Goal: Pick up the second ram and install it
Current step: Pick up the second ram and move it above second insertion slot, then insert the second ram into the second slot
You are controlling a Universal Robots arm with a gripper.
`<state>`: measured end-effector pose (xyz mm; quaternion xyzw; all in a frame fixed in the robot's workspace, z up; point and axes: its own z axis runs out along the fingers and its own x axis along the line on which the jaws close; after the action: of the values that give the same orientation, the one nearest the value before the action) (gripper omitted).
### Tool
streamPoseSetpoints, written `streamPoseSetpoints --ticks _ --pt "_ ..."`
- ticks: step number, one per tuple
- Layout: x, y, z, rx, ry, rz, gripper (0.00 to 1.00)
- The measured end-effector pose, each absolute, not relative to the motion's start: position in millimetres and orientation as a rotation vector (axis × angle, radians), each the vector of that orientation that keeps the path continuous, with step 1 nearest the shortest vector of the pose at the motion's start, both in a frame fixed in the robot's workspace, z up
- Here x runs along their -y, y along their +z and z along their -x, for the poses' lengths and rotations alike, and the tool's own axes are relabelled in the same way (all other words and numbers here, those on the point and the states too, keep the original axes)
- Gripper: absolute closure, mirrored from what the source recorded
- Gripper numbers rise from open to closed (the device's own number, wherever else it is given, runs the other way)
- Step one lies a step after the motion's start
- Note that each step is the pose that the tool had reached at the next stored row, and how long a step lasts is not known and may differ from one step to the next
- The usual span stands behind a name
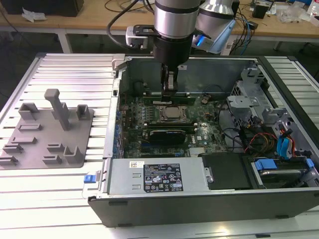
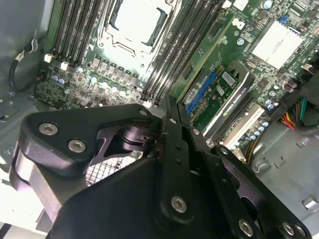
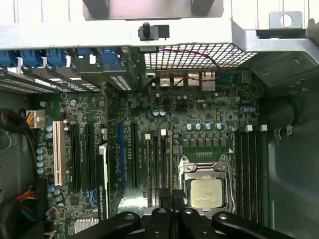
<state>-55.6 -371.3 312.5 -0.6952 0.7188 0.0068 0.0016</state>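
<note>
First wrist view puts the end effector [image 3: 172, 208] closest to the lens. Its two dark fingers are drawn together on the top edge of the second ram [image 3: 172, 164], so I judge it clenched on the stick, not released. The stick stands on edge and runs straight out from the fingertips. It lies in line with the memory slots [image 3: 155, 169], just beside the CPU socket [image 3: 207, 191]. In the second wrist view the stick's green face leads away from the fingertips alongside the same bank of slots.

Farther out, in the exterior view, the arm reaches down into the open computer case [image 1: 199, 209] over the motherboard, near the black-shrouded expansion card [image 1: 169, 134]. The grey fixture plate [image 1: 47, 134] sits well apart on the desk [image 1: 65, 69], at the exterior view's left.

The pick-up looks done, and the stick has been carried to the slot bank and lined up with it. I cannot tell whether it is pressed fully home or hangs just above the slot, so the install is not confirmed as finished.
</note>
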Motion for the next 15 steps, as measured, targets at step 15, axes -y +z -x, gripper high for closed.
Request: streamPoseSetpoints --ticks 15 --pt "369.6 309.0 55.7 -2.256 0.021 2.182 0.91"
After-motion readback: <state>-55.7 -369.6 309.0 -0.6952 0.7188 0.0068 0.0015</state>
